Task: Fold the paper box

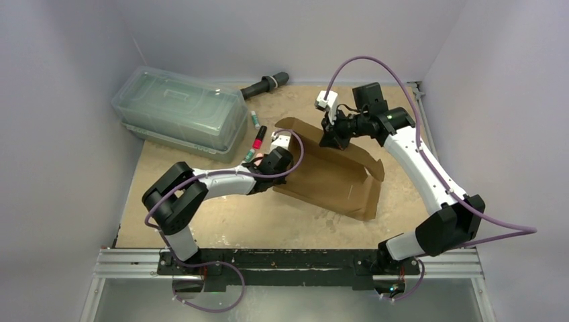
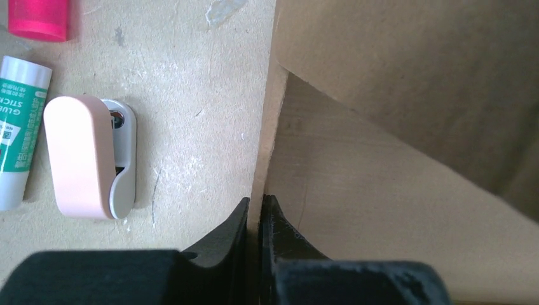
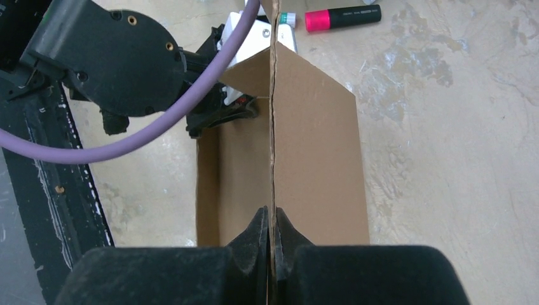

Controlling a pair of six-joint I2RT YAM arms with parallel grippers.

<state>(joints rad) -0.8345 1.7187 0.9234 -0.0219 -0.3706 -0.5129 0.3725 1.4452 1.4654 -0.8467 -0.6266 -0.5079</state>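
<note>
1. Left gripper (image 2: 255,213) is seen clamped pretty much shut, with a thin upright edge of the paper box (image 2: 394,178) pinched between its black fingers.
2. Right gripper (image 3: 273,222) is closed down on cardboard too. A standing flap of the box is nipped edge-on between its fingertips, and that flap is seen running straight away from the wrist camera.
3. From above, the paper box (image 1: 335,178) is found roughly mid-table, between the two arms. It's only partly folded: the base is laid flat on the tan table (image 1: 221,215), while the far wall and the left end are held raised by the grippers.
4. Just left of the held wall, a white-and-green glue stick (image 2: 19,127), a pink highlighter (image 2: 38,16) and a small pink-and-grey gadget (image 2: 89,159) are laid on the table. None of them is touching the cardboard.
5. A clear greenish plastic lidded container (image 1: 181,111) is parked at the far left corner, well apart from the box. A black handle-shaped tool (image 1: 265,85) is laid along the far edge beside it.
</note>
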